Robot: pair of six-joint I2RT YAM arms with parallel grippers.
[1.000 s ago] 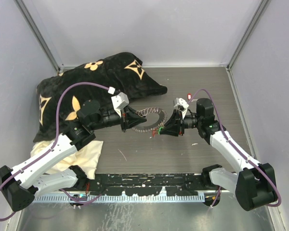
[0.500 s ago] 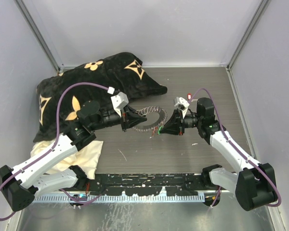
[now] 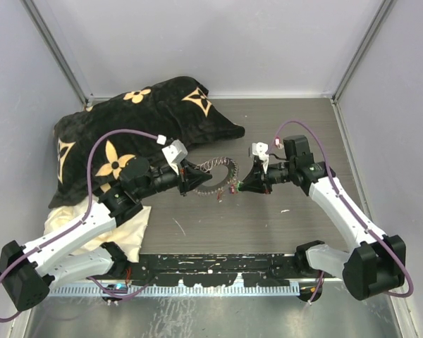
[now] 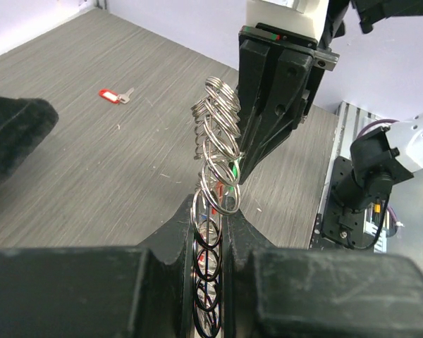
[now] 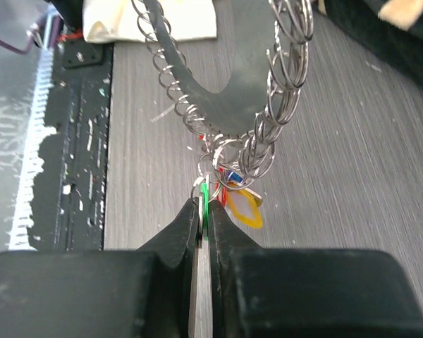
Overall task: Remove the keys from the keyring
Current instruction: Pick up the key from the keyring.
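The keyring [image 3: 222, 163], a silvery wire coil, is held above the grey table [image 3: 303, 120] between the two arms, just right of a black patterned cushion [image 3: 148, 116]. One end is clamped between the closed fingers of the left gripper [image 4: 210, 211]. The keys [image 5: 243, 209] are bunched at the bend of the loop facing the right gripper [image 5: 203, 211], by which a green-headed key [image 5: 205, 191] is pinched tight. A red-tagged key [image 4: 113, 94] is seen lying loose on the table, well apart.

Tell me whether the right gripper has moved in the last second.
Yes. The right gripper shifted slightly farther from the black rail at the near edge, toward the far side of the table.
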